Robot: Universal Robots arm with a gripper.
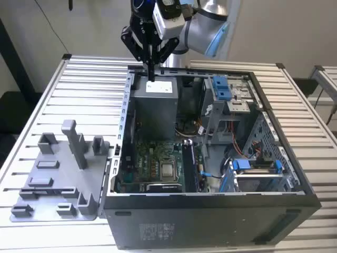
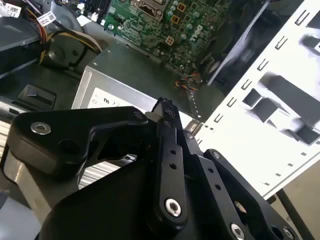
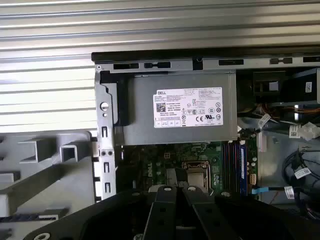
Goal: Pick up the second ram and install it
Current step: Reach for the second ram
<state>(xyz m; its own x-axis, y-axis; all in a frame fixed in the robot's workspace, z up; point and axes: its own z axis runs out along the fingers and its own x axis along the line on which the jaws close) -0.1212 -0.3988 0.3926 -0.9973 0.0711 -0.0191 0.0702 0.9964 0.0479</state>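
Slatted tabletop (image 1: 84,74) carries open computer case (image 1: 210,211). Grey fixture (image 1: 58,179) sits just beside case, on exterior view's left. Gripper (image 1: 151,76) hovers over power supply (image 1: 155,105) inside case. Jaws clenched, nothing visible between them. Ram (image 3: 30,218), apparently thin dark strip, lies on fixture outside case, well apart from gripper.

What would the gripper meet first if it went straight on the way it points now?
Probably the grey power supply: the gripper points down at its labelled top, though depth is unclear.
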